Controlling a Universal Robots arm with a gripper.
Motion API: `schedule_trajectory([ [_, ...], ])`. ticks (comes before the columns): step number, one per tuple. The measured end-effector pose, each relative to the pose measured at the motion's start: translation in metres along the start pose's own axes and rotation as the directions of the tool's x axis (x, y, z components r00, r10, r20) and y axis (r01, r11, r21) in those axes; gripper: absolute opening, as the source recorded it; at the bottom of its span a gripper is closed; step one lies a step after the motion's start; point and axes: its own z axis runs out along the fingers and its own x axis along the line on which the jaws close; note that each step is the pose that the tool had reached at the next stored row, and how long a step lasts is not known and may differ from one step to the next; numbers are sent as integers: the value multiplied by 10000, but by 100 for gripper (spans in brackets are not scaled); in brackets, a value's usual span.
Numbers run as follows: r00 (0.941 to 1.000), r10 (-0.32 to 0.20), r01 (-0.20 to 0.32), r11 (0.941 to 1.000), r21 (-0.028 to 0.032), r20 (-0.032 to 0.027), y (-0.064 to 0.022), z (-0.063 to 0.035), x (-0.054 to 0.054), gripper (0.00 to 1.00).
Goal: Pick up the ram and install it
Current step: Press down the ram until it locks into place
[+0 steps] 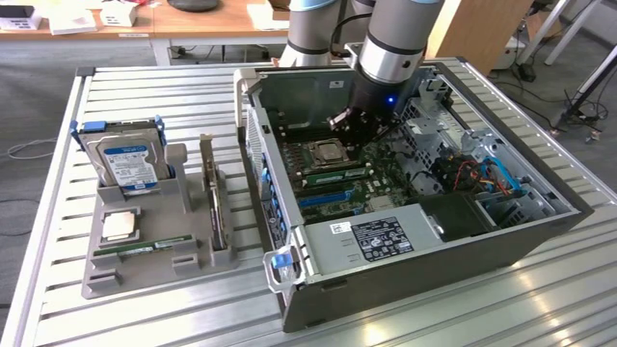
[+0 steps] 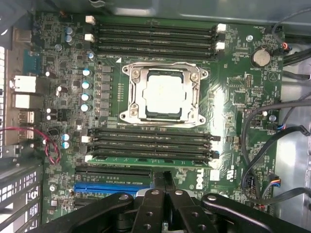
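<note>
In the exterior view the arm reaches down into the open computer case (image 1: 424, 238) on the bench (image 1: 144, 311), with the end effector (image 1: 355, 134) hanging just above the motherboard (image 1: 337, 181) near the processor socket (image 1: 328, 153); whether its fingers are apart or together I cannot tell. The wrist view looks straight onto the motherboard and shows the ram (image 2: 153, 159), a green stick, lying in the slot nearest the end effector (image 2: 165, 194), on the far side of the slot bank from the socket. The exterior view also takes in a grey holder (image 1: 154, 253) on the bench at its left, carrying a hard drive (image 1: 126, 163), a square silver chip (image 1: 120, 225) and another green stick (image 1: 144, 248).
</note>
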Motion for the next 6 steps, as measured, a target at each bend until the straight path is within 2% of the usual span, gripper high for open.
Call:
schedule_trajectory([
  [6, 10000, 0, 0, 10000, 0, -3, -6, 0, 0, 11],
])
